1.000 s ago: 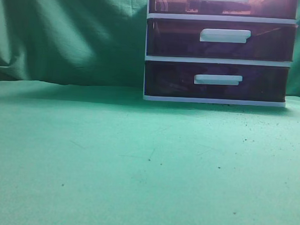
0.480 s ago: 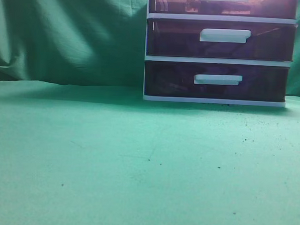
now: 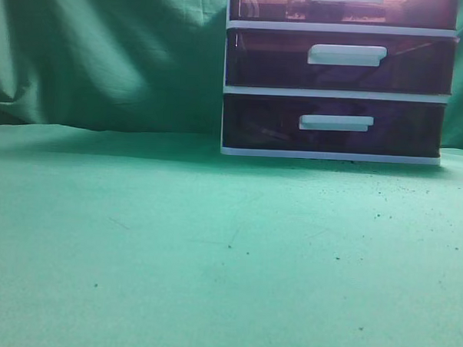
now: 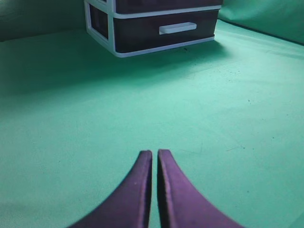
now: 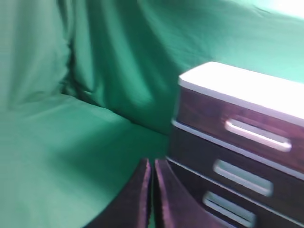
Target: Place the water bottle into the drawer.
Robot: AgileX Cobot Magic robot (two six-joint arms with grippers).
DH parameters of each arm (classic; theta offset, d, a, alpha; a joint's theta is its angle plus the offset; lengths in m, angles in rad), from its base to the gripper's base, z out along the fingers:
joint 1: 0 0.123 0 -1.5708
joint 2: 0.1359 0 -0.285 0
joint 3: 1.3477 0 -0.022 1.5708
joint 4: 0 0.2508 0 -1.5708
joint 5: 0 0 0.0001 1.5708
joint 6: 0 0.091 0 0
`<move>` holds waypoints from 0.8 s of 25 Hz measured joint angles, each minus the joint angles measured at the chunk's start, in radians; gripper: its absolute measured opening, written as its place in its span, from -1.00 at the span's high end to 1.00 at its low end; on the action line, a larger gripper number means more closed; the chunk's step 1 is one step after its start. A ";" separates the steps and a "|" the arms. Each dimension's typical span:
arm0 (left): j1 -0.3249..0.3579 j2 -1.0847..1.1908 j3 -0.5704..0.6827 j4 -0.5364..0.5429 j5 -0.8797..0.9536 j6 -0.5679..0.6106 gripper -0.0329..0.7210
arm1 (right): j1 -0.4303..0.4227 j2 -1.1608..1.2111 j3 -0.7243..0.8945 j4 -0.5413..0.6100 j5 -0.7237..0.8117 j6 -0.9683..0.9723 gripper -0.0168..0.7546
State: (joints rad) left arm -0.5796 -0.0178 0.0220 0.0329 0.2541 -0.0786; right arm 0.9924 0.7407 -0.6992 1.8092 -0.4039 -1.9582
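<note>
Across the left of the exterior view lies only the green cloth-covered surface [image 3: 136, 246], with a draped green backdrop [image 3: 106, 53] behind it; neither arm shows here. In the left wrist view the left pincer [image 4: 155, 159] hangs low over the surface, its two dark fingers pressed almost together with only a hairline slit between them and nothing held.

Toward the right stands the white-framed drawer unit [image 3: 339, 94] at the back of the surface. The drawer [image 3: 342, 8], its topmost tier with a reddish-pink front, sits pushed in flush with the frame, cut off by the upper edge of the exterior view. The two darker drawers [image 3: 340, 63] lie below it.

In the right wrist view, which is blurred, the right pincer [image 5: 152, 166] is raised beside the unit, fingers closed together and empty. The water bottle cannot be made out in any view.
</note>
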 joint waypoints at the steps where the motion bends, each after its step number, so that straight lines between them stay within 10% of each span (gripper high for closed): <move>1: 0.000 0.000 0.000 0.000 0.000 0.000 0.91 | 0.000 0.000 0.000 0.000 0.034 0.000 0.96; 7: 0.000 0.000 0.000 0.000 0.000 0.000 0.91 | -0.017 -0.022 0.002 -0.131 0.307 0.099 0.96; 12: 0.000 0.000 0.000 0.000 0.000 0.000 0.91 | -0.094 -0.068 0.002 -0.796 0.625 0.711 0.83; 20: 0.000 0.000 0.000 0.000 0.000 0.000 0.91 | -0.348 -0.209 0.107 -1.341 0.808 1.502 0.83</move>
State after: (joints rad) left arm -0.5796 -0.0178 0.0220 0.0329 0.2541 -0.0786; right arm 0.6446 0.5315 -0.5917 0.4679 0.4044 -0.4557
